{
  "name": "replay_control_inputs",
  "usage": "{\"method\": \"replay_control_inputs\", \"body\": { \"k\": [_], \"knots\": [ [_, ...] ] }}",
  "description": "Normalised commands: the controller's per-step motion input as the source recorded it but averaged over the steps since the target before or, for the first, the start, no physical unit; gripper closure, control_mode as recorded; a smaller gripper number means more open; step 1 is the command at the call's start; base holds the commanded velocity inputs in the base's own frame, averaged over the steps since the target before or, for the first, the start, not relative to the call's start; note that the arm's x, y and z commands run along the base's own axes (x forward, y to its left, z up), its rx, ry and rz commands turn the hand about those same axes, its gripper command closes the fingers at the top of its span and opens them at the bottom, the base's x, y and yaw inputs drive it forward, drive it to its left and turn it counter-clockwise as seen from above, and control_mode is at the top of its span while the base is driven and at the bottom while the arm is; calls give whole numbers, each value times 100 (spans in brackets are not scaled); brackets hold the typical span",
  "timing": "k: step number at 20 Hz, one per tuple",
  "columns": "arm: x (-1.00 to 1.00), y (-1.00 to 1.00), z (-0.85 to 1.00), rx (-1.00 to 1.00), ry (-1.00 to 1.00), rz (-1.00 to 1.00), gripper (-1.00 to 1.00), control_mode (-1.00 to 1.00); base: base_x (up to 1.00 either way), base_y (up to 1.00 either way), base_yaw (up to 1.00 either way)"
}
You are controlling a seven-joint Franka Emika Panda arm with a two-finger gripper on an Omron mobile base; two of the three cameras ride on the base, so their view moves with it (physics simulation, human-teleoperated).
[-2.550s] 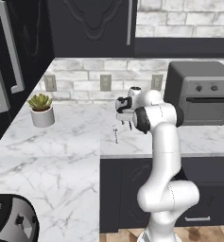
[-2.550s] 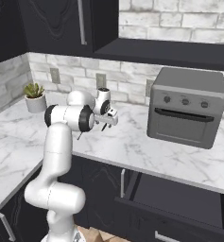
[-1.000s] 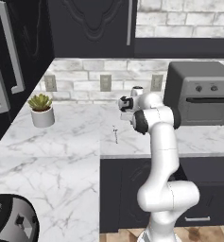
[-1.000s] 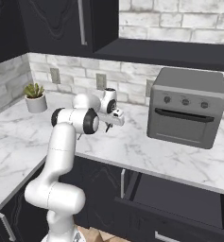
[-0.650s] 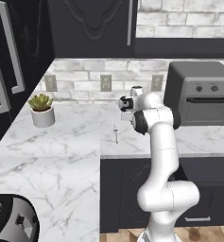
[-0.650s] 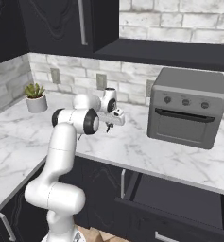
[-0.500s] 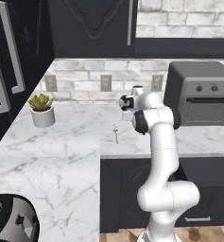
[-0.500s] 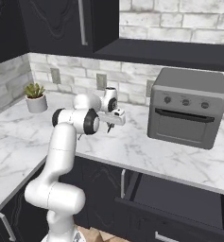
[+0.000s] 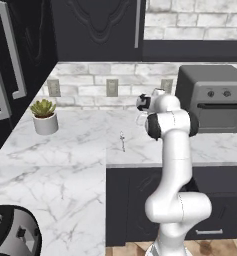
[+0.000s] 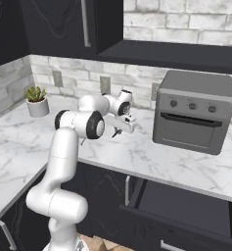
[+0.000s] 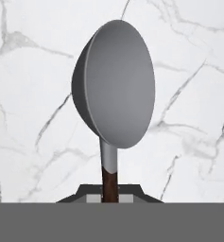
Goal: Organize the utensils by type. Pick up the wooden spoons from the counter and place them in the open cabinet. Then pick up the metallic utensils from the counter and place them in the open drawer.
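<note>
Two dark fingers (image 11: 110, 194) clamped on dark reddish handle of round grey-headed metal ladle (image 11: 116, 85), above white grey-veined marble counter (image 11: 189, 71).

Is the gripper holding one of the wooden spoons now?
No, the gripper is shut on the dark reddish handle of the grey-headed ladle, above the white counter.

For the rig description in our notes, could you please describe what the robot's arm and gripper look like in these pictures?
The arm is glossy white, built of rounded tubular links with dark bands at the joints, rising from a bulbous white base. No loose cables or markings are visible. The gripper is small and white with dark parts; its finger tips show as small dark angular blocks in the hand view.
</note>
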Motion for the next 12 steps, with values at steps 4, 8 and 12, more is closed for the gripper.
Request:
{"method": "replay_control_inputs", "body": {
  "k": [4,8,12],
  "knots": [
    [-59,-5,35,11,-5,-6,100,-100,0,0,0],
    [-72,-3,19,3,-15,-17,100,-100,0,0,0],
    [-72,0,5,0,-15,-31,100,-100,0,0,0]
  ]
}}
